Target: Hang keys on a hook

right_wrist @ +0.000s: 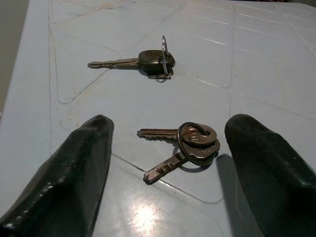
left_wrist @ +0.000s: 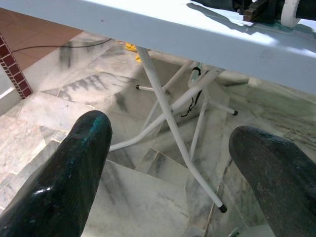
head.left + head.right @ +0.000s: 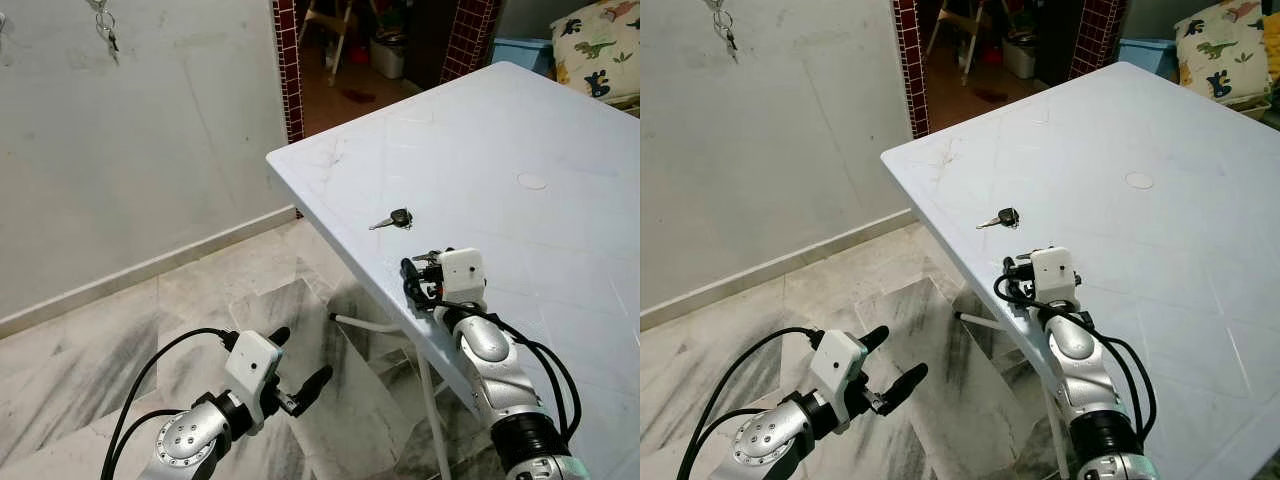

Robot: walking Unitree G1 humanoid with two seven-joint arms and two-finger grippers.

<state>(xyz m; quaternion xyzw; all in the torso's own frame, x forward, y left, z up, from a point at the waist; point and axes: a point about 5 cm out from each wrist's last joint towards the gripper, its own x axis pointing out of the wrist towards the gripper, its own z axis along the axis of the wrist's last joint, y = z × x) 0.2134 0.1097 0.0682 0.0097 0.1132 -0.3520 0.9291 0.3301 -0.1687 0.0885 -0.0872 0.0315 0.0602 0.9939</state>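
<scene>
Key bunch (image 1: 190, 144) between spread end effector (image 1: 168, 163) fingers (black-headed key (image 1: 143, 61) beyond)

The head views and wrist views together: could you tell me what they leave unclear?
- Hook on the wall: cut off by the top edge above the hanging keys.
- Pair of keys: in the head views, hidden by the right gripper.
- Single key: teeth too small.
</scene>
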